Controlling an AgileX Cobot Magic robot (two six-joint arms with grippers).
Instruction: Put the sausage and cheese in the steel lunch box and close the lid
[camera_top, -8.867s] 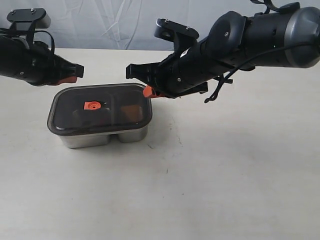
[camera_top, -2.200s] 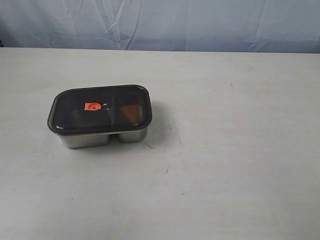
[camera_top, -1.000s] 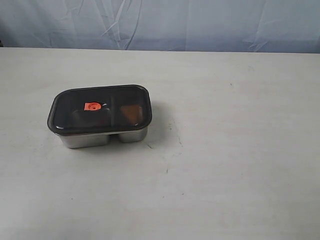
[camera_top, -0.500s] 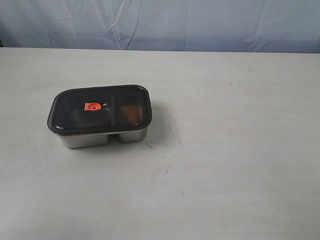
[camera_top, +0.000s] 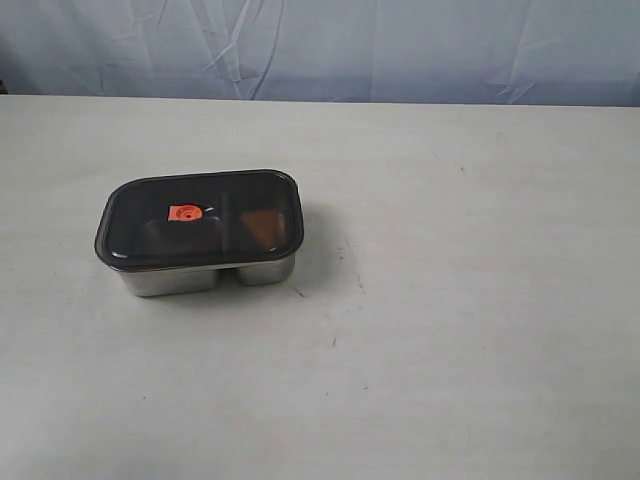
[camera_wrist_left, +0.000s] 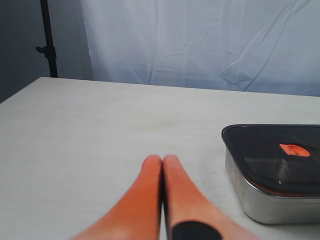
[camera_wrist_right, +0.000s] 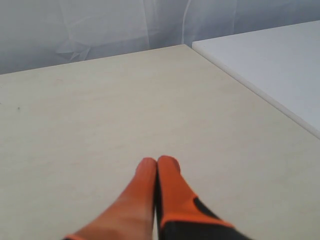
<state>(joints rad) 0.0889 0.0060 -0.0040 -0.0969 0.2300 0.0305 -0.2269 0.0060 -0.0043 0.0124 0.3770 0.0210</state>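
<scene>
Here, the lid (camera_top: 200, 218) sat on the steel lunch box (camera_top: 180, 281) on the worktop (camera_top: 450, 300); left tool (camera_wrist_left: 162, 161) and right tool (camera_wrist_right: 157, 162) were pinched closed, empty. Risk: if unpressed, the lid might lift loose.

— Where is the steel lunch box (camera_top: 180, 278)?

— On the worktop (camera_top: 450, 300), in its left half in the exterior view, well in from every edge. The lid (camera_top: 200, 215) lies flat on it, over both compartments, and the valve (camera_top: 184, 212) sits on the lid, left of its middle.

— And inside?

— The cheese (camera_top: 262, 225) lies in the right compartment, under the lid. What lies in the left one I cannot make out.

— Your pincers?

— My left pincer (camera_wrist_left: 162, 162) hangs over the worktop, near the steel lunch box but apart from it. My right pincer (camera_wrist_right: 157, 162) hangs over bare worktop, with a second surface (camera_wrist_right: 280, 65) just beyond the worktop's edge. A curtain (camera_top: 320, 45) hangs behind everything.
</scene>
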